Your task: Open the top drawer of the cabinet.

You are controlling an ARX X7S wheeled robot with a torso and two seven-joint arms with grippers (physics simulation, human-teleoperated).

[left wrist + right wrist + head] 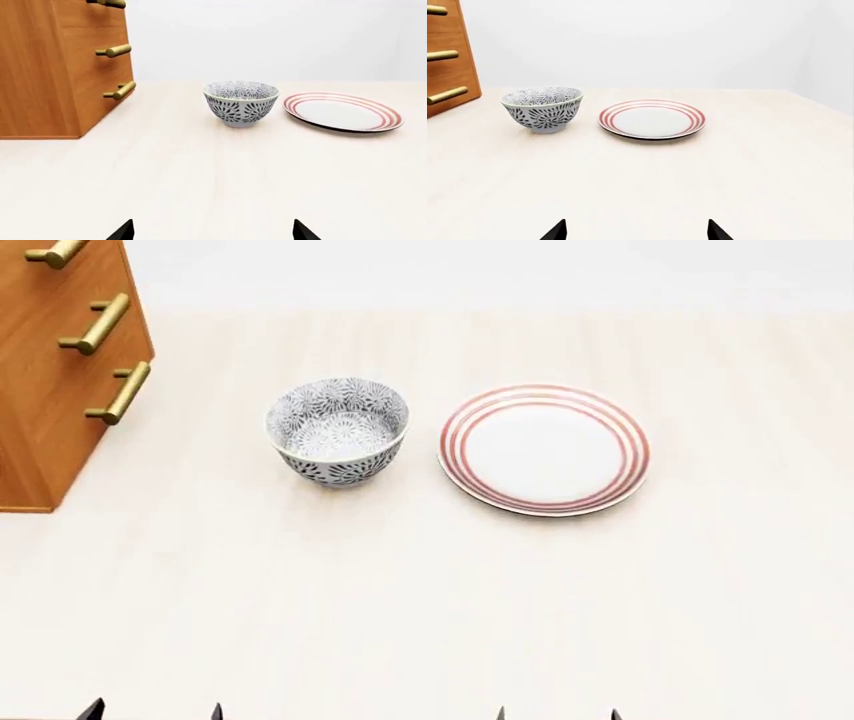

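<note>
1. Where the left wrist view looks along the pale table [213,180], the cabinet [47,75] stands at one side, its top drawer [93,10] flush and closed; the left gripper [212,231] shows two dark fingertips set wide apart, holding nothing
2. In the head view the cabinet [47,380] sits far left, a patterned bowl [338,430] just beside a red-ringed plate [543,448], both apart from it; only fingertips show at the bottom edge
3. In the right wrist view the right gripper [637,231] is spread open and empty, well short of bowl [544,109] and plate [652,119]
</note>
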